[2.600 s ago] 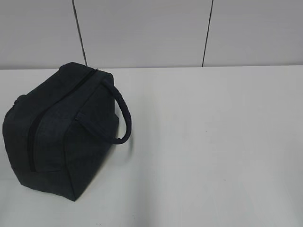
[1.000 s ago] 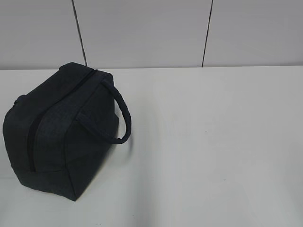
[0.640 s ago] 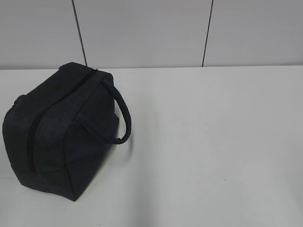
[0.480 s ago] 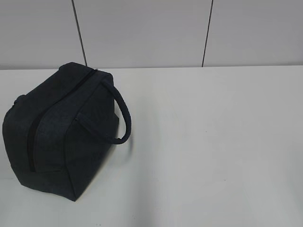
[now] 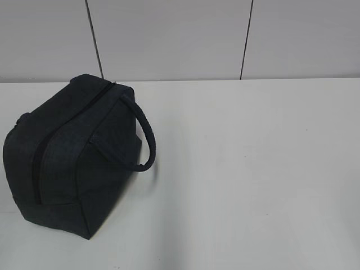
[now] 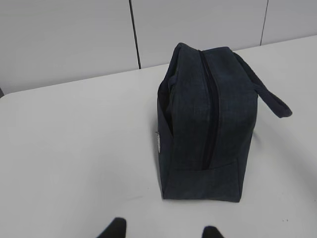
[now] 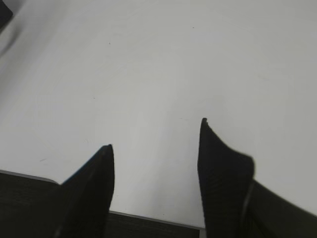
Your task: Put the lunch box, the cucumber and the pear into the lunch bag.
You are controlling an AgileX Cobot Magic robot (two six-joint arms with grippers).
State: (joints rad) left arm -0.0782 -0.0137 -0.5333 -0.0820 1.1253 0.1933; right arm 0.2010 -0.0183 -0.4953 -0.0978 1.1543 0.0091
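The dark navy lunch bag (image 5: 73,154) stands at the left of the white table, zipper shut, its strap handle (image 5: 145,135) looping out to the right. It also shows in the left wrist view (image 6: 208,124), ahead of my left gripper (image 6: 163,232). That gripper is open and empty, only its two fingertips showing, well short of the bag. My right gripper (image 7: 156,136) is open and empty over bare table near the front edge. Neither gripper shows in the exterior view. The lunch box, the cucumber and the pear are out of view.
The white table (image 5: 253,169) runs to a pale panelled wall (image 5: 169,39) at the back. The table's front edge (image 7: 148,218) shows below my right gripper. A dark corner, perhaps the bag, shows at top left of the right wrist view (image 7: 4,15).
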